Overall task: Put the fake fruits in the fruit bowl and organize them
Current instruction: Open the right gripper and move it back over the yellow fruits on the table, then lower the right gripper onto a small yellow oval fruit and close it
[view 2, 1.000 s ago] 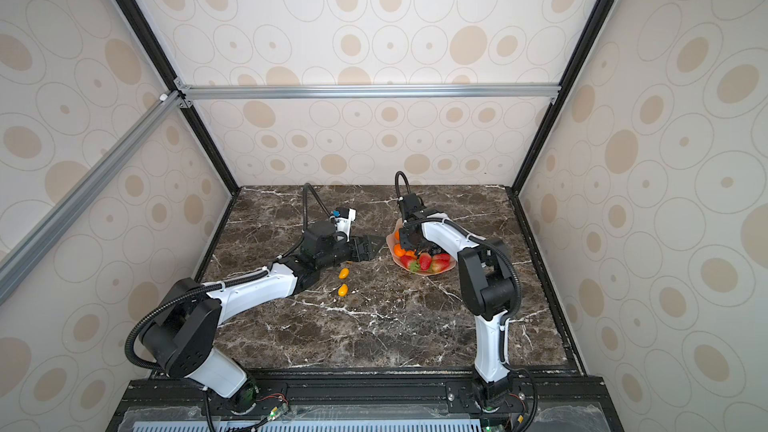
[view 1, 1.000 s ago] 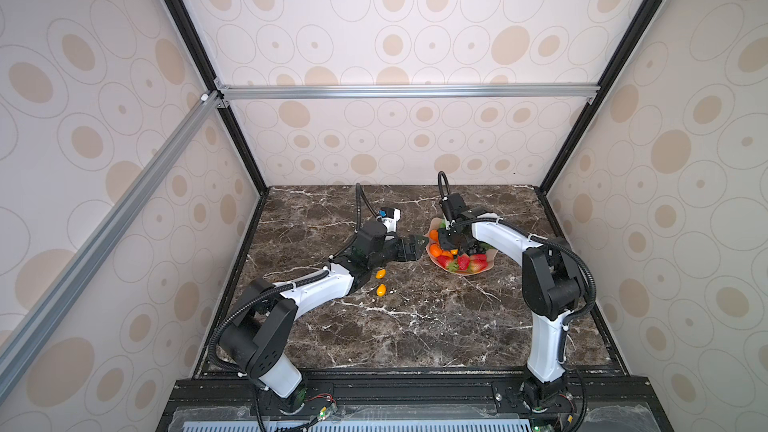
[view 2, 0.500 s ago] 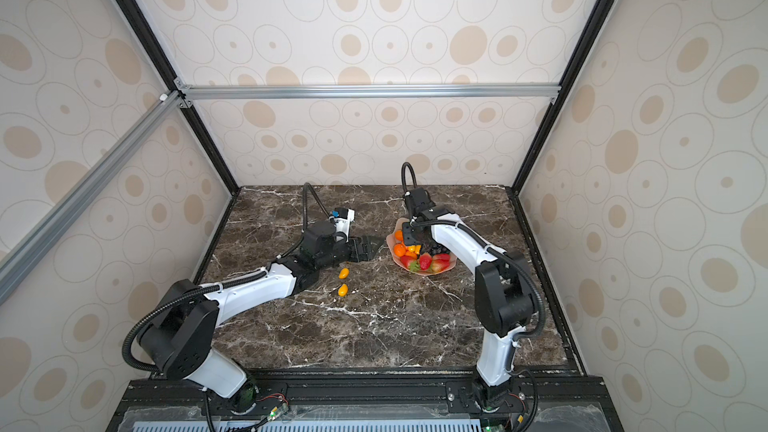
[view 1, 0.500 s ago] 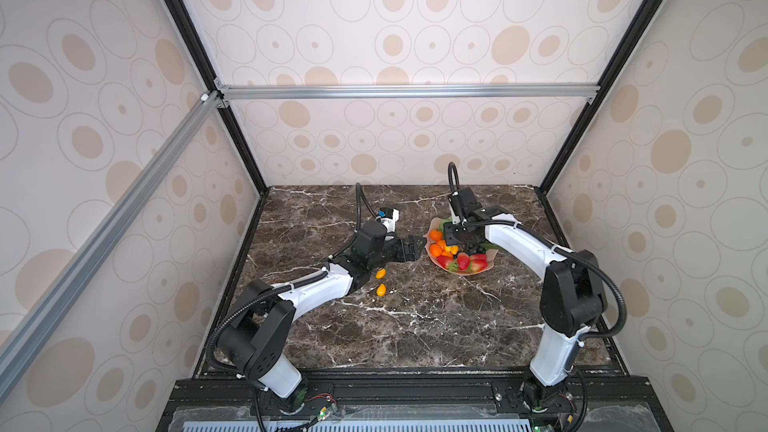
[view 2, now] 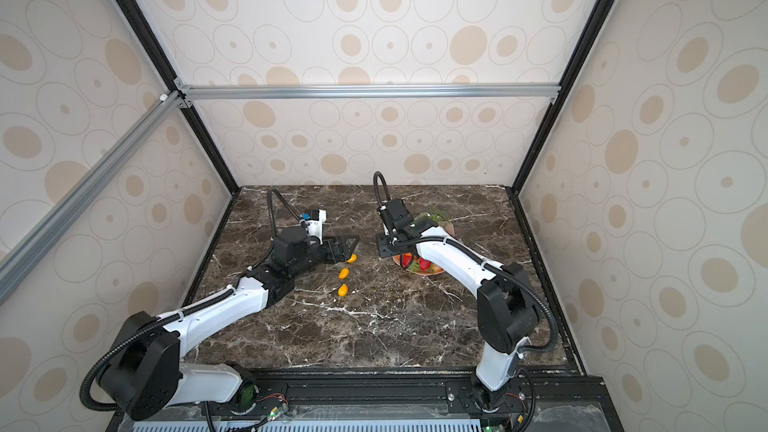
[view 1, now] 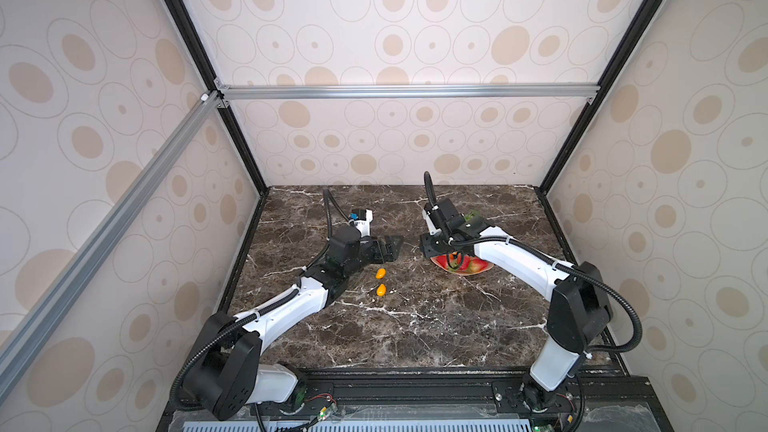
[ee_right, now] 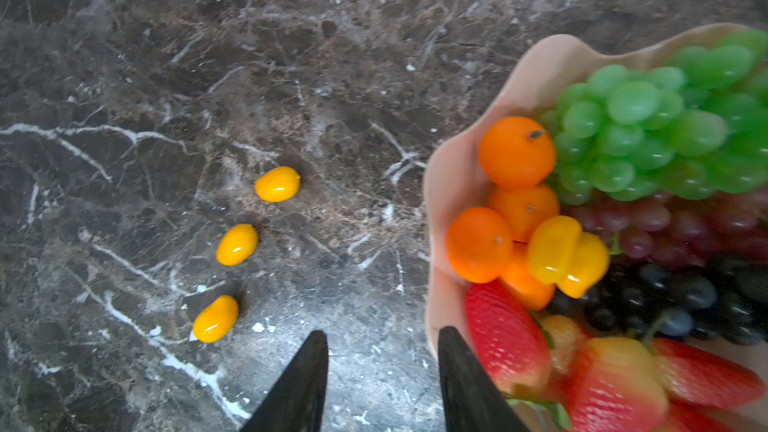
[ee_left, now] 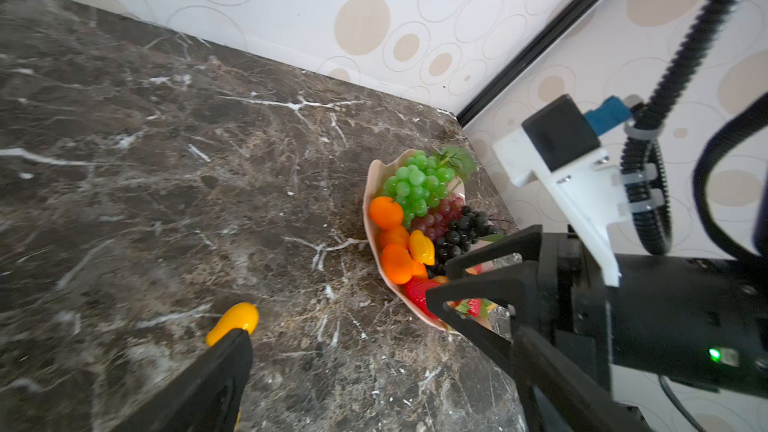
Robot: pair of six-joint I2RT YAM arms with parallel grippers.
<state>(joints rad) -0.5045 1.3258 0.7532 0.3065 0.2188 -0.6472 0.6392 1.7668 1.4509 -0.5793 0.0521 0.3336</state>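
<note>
Most fruit (ee_right: 516, 152) sat in the bowl (ee_right: 453, 168), three kumquats (ee_right: 237, 244) lay loose on the bench (ee_right: 166, 76); the left end effector (ee_left: 332, 320) stood wide open beside one, the right end effector (ee_right: 382, 332) parted and empty near the rim, so a centred pinch seemed due next.

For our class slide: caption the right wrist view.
Three kumquats lie on the marble table beside the fruit bowl; the open right gripper hovers empty.

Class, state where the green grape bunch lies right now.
The green grape bunch lies in the fruit bowl, on the right in both top views, at the end nearest the back wall, beside a tangerine and the red-purple grapes.
</note>
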